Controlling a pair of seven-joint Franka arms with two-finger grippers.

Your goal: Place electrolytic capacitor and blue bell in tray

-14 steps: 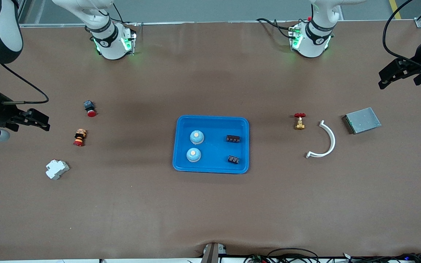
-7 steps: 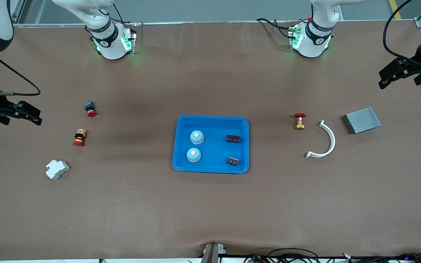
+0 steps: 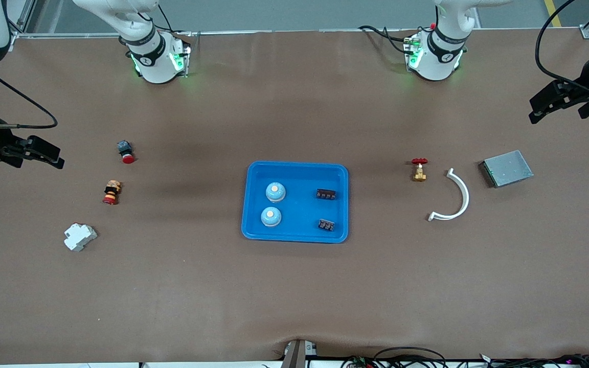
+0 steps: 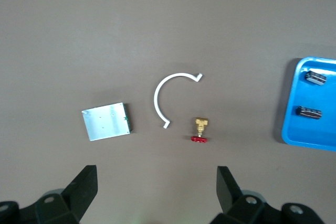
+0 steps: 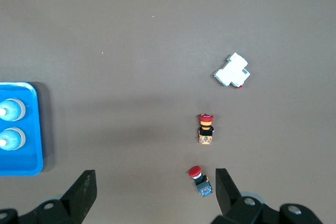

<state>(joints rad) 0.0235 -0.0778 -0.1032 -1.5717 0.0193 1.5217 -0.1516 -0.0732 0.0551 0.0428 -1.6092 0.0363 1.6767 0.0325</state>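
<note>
Looking from the front, you saw the tray (image 3: 295, 169) mid-table holding two bells (image 3: 275, 191) and two capacitors (image 3: 326, 194), with the right gripper (image 3: 44, 152) and left gripper (image 3: 547, 105) raised over the table's two ends. Your left wrist view showed spread, empty fingers (image 4: 229, 187) above the tray's capacitors (image 4: 308, 112). Your right wrist view showed fingers (image 5: 84, 189) likewise apart, bells (image 5: 11, 138) in the tray.

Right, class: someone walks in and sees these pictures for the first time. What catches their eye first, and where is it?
The bright blue tray at mid-table stands out first, holding two blue bells toward the right arm's end and two dark capacitors toward the left arm's end. Next come the white curved strip and grey metal plate nearby. The left gripper and right gripper hang open and empty at the table's ends.
</note>
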